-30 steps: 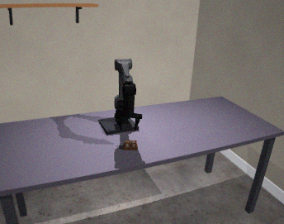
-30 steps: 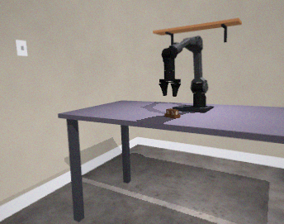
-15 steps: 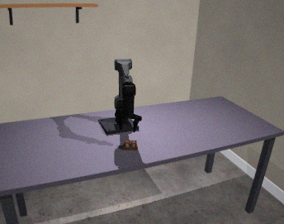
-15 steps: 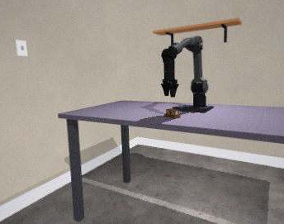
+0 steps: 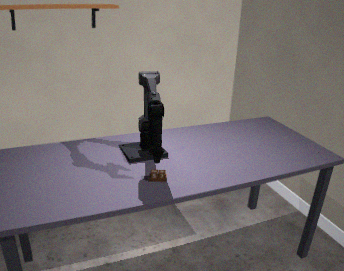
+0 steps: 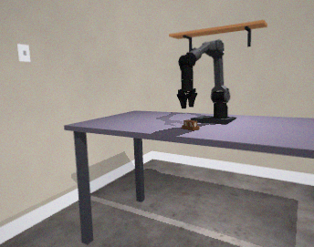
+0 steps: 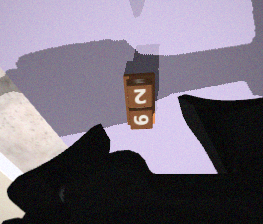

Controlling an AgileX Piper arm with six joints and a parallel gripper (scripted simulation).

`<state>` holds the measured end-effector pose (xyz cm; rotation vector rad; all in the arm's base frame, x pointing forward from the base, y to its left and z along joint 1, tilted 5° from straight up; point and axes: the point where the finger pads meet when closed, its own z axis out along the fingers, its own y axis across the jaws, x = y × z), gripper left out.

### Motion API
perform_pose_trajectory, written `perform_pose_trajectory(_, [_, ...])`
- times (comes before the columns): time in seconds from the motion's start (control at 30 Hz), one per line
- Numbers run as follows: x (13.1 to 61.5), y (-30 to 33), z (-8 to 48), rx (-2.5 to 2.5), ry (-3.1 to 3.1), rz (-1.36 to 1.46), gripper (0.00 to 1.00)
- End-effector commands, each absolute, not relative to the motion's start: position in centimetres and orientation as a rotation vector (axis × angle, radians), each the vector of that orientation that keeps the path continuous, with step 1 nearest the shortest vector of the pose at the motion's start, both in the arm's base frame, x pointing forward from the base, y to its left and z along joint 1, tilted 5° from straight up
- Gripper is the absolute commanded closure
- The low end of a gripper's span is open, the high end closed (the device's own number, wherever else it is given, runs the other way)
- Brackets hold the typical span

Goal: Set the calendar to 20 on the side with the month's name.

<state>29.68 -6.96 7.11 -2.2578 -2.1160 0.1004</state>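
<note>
I have the gripper [image 6: 187, 102] fully open, holding nothing, hanging above the tray [image 7: 140, 80], whose two cubes [image 7: 141, 107] show 2 and 6.

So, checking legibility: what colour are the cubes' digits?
White, on brown cubes; clearest in the wrist view.

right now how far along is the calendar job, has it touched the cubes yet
Early stage. Done: the arm is positioned with its open gripper hanging above the calendar, holding nothing. In hand: lining up over the two cubes, which sit side by side in the tray; the wrist view shows a 2 and what reads as a 6 or 9 on their upward faces. Left: getting a 0 beside the 2, reseating both cubes flat, and letting go.
</note>
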Motion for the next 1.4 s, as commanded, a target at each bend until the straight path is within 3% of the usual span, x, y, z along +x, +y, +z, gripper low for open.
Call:
perform_pose_trajectory(0.0, [29.58,-7.0,6.86,-2.375,-1.985,0.112,0.0])
perform_pose_trajectory(0.33, [29.58,-7.01,6.77,-2.564,-1.747,0.117,0.0])
perform_pose_trajectory(0.37, [29.58,-7.01,6.77,-2.564,-1.747,0.117,0.39])
perform_pose_trajectory(1.37, [29.58,-7.01,6.77,-2.564,-1.747,0.117,0.39])
